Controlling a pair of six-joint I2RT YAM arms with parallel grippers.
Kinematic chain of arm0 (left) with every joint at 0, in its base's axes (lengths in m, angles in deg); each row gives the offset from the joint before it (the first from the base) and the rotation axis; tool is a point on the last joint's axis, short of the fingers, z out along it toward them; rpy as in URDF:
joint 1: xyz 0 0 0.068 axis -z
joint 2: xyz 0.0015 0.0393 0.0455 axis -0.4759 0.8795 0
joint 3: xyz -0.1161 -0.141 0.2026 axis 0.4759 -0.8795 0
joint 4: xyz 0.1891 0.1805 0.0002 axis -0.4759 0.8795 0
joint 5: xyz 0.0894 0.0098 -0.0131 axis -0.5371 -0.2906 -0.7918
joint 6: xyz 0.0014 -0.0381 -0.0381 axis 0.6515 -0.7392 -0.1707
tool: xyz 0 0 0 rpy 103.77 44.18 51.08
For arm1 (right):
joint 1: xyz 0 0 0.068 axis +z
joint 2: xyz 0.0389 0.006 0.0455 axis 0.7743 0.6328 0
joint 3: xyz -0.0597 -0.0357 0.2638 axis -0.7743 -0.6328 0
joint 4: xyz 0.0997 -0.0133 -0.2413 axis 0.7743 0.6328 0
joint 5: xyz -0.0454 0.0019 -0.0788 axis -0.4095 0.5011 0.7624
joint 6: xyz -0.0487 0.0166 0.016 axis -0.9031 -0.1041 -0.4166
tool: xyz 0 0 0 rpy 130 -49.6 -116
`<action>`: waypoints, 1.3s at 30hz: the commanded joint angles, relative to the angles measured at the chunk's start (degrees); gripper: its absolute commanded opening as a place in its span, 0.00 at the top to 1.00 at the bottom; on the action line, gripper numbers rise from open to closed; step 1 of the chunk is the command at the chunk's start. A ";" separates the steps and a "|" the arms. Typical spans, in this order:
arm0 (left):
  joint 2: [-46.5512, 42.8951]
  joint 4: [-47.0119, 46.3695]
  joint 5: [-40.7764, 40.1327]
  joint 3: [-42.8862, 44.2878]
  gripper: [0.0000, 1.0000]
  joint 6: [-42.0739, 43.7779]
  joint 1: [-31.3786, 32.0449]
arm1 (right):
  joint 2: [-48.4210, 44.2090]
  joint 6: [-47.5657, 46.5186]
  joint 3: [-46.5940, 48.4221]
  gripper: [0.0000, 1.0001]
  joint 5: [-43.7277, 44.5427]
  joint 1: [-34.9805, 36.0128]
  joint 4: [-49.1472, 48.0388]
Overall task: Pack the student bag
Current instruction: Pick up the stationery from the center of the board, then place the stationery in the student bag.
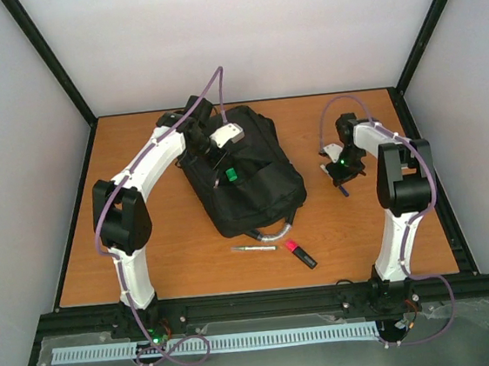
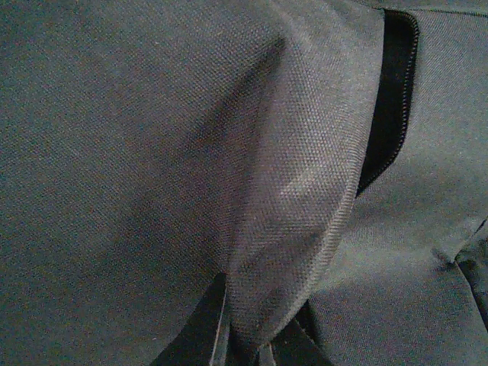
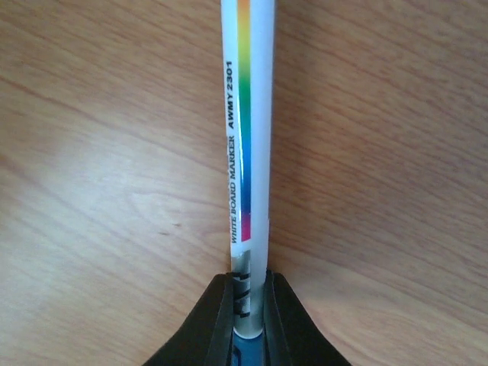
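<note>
Top view, bag: the student bag (image 1: pixel 242 179) lies flat in the middle of the desk (image 1: pixel 164 252). It is black and soft, with a grey loop handle (image 1: pixel 271 231) at its near end.
Top view, left jaws: they are down on the far part of the bag. From up here I cannot tell their grip.
Top view, right jaws: they are over bare desk, well apart from the bag, on its right.
Top view, waiting things: 1 pen (image 1: pixel 253 248) and 1 pink highlighter (image 1: pixel 301 254) lie on the desk near the handle.
Left wrist view, jaws: they are pressed together on a fold of the bag's cloth, which stands up like a little tent.
Left wrist view, opening: a dark slit (image 2: pixel 390 99) with zipper teeth gapes at the upper right.
Right wrist view, jaws: they are pinching 1 white board marker (image 3: pixel 252 152) near its middle. It has a rainbow stripe, with wood behind it.
Step, I think: get the marker into the bag.
Doing it well: lift the cloth so the slit opens wide. Bring the marker in line with the slit, tip first. Let go only when it is well inside.
</note>
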 commanded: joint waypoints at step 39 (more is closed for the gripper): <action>-1.30 1.02 4.93 3.99 0.98 -0.94 0.85 | 3.04 2.26 20.14 0.95 -43.09 23.22 15.46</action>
